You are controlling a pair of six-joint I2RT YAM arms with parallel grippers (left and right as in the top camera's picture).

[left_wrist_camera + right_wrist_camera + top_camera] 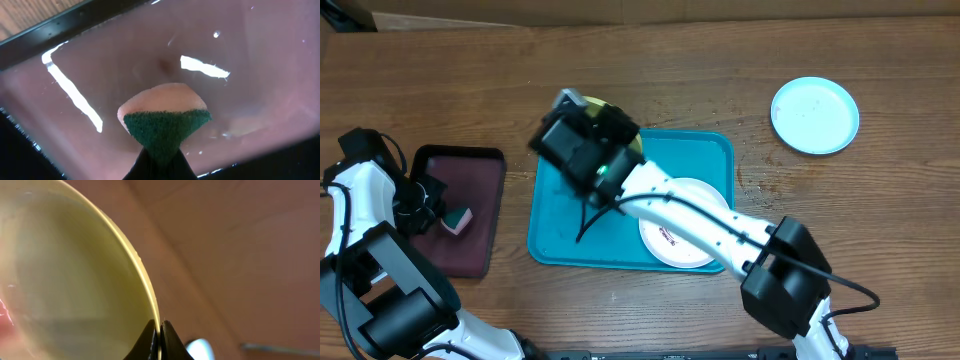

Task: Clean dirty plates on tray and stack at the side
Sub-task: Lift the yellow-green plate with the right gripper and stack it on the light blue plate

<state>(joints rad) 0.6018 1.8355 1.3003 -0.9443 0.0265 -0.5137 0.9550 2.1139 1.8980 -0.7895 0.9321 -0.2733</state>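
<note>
The cyan-blue tray (555,225) lies mid-table. A white plate (695,190) with dark-red smears lies in its right half, partly under my right arm. My right gripper (160,330) is shut on the rim of the yellow-green plate (70,280) and holds it tilted over the tray's far-left corner; only a sliver of the plate (595,104) shows overhead. The pale blue plate (814,115) lies on the table at the far right. My left gripper (162,162) is shut on a pink sponge with a green scouring face (165,125), over the maroon tray (260,75).
The black-rimmed maroon tray (480,215) sits left of the cyan tray, with the left arm and the sponge (458,220) over it. Bare wooden table lies along the far side and at the right, around the blue plate.
</note>
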